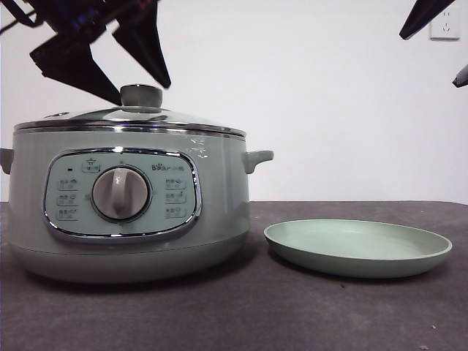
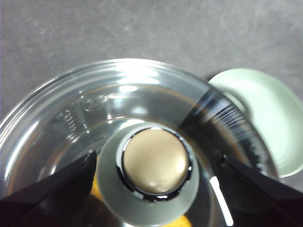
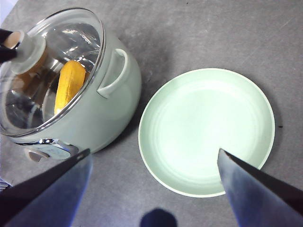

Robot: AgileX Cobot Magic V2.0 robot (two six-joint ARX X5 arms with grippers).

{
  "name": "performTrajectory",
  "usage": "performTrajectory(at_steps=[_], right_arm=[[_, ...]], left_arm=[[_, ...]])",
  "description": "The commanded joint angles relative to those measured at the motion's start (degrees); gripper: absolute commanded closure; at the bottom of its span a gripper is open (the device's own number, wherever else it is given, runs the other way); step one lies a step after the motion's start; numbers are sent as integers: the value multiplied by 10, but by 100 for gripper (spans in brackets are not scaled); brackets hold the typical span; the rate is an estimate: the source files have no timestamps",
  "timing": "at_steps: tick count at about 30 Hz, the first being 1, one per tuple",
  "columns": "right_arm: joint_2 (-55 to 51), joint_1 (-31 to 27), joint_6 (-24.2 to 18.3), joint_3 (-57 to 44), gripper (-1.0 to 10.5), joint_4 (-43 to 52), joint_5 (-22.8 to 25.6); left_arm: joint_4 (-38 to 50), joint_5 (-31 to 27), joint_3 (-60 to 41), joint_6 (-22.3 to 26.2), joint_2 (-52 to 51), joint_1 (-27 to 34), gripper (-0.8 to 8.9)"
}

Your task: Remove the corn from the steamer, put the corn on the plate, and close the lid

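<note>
The steamer point(image 1: 219, 197) stands at the left with the glass lid point(image 1: 131, 121) resting on it. My left gripper point(image 1: 143, 93) hangs over the lid, open, one jaw on each side of the lid's knob point(image 2: 154, 163) without touching it. The corn point(image 3: 70, 85) lies inside the steamer, yellow-orange, seen through the glass; a sliver of the corn point(image 2: 96, 189) also shows beside the knob. The pale green plate point(image 1: 358, 245) sits empty to the right of the steamer. My right gripper point(image 3: 154, 153) is open high above the plate point(image 3: 206, 130), holding nothing.
The table point(image 1: 292, 322) is dark grey. A white wall with a socket point(image 1: 444, 25) stands behind it. The steamer's side handle point(image 1: 257, 157) sticks out toward the plate. The right arm's black fingers point(image 1: 424, 14) show at the top right corner.
</note>
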Motion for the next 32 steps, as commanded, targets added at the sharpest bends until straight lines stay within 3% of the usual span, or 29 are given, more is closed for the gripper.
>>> performTrajectory(at_steps=[1,3,4,7,9,14,17,19,26,32], right_arm=[[0,0,3,1,505,3,2],[0,0,4,1,505,3,2],[0,0,4,1,505,3,2],[0,0,4,1,505,3,2],[0,0,9,1,506,3,2],[1,13,21,1,509,25,1],[22,70,45,11,510,50,9],[54,117,47,33,509,51,42],[243,283,48,182,510,47,113],[386,351,26,314,513,25,155]], left_arm=[[2,-21,0,25,10,-10,407],[2,-21,0,27,15,-14,411],[1,-21,0,27,15,-14,458],[0,-20,0,30,15,-14,745],[-2,-20,0,42,15,-13,825],[23,-25,3,42,5,-12,822],[21,-66,17,41,-38,-7,822],[20,-91,18,39,-77,-5,823],[-30,-234,18,40,-213,-5,822],[-67,-296,18,41,-272,-5,823]])
